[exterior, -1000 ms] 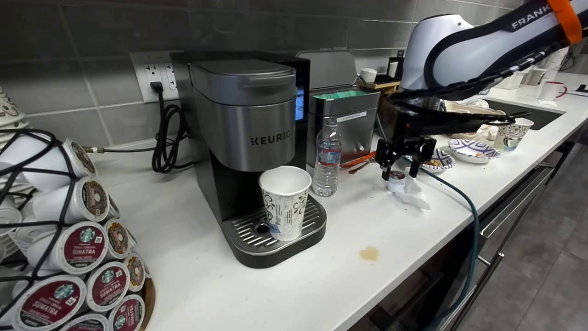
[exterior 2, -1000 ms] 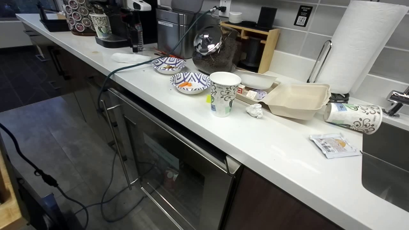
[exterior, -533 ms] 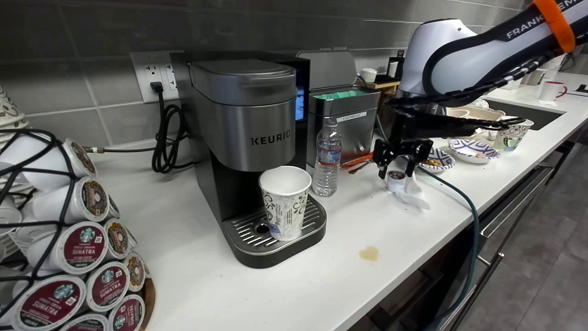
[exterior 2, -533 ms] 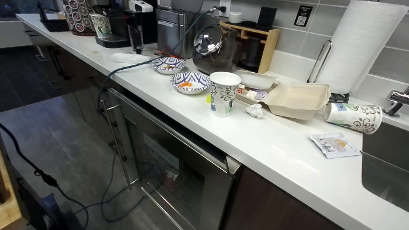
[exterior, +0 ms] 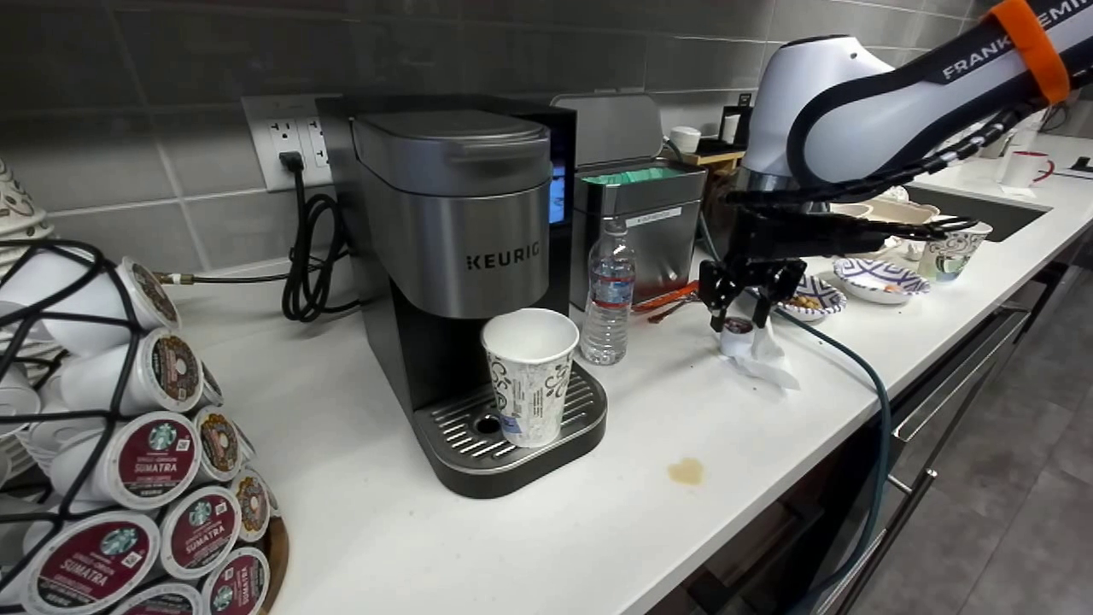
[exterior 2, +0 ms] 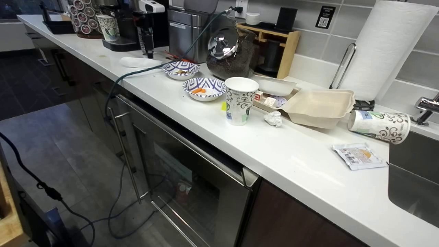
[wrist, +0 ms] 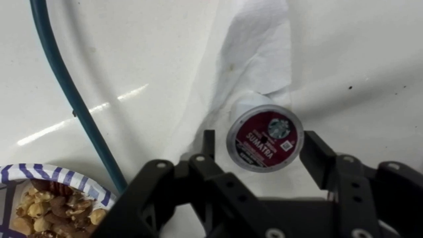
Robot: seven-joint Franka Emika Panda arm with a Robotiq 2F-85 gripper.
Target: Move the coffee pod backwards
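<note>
The coffee pod [exterior: 735, 339], white with a dark red Sumatra lid, stands on the counter against a crumpled white napkin [exterior: 766, 363]. In the wrist view the pod [wrist: 264, 138] lies between the fingertips of my open gripper [wrist: 259, 142]. A gap shows at the left finger; the right finger appears beside the rim, and I cannot tell if it touches. In an exterior view my gripper [exterior: 739, 321] points down with its tips around the lid's height. My gripper also shows in an exterior view [exterior 2: 148, 51], where I cannot make out the pod.
A water bottle [exterior: 608, 299] and Keurig machine [exterior: 461, 222] with a paper cup [exterior: 531, 384] stand near the pod. A bowl of nuts [wrist: 59, 205] and a teal cable [wrist: 76, 96] lie close to my gripper. The counter's front edge [exterior: 820, 444] is nearby.
My gripper has shifted slightly, a little right and lower in an exterior view. Its fingers stay open. The pod and napkin have not visibly moved.
</note>
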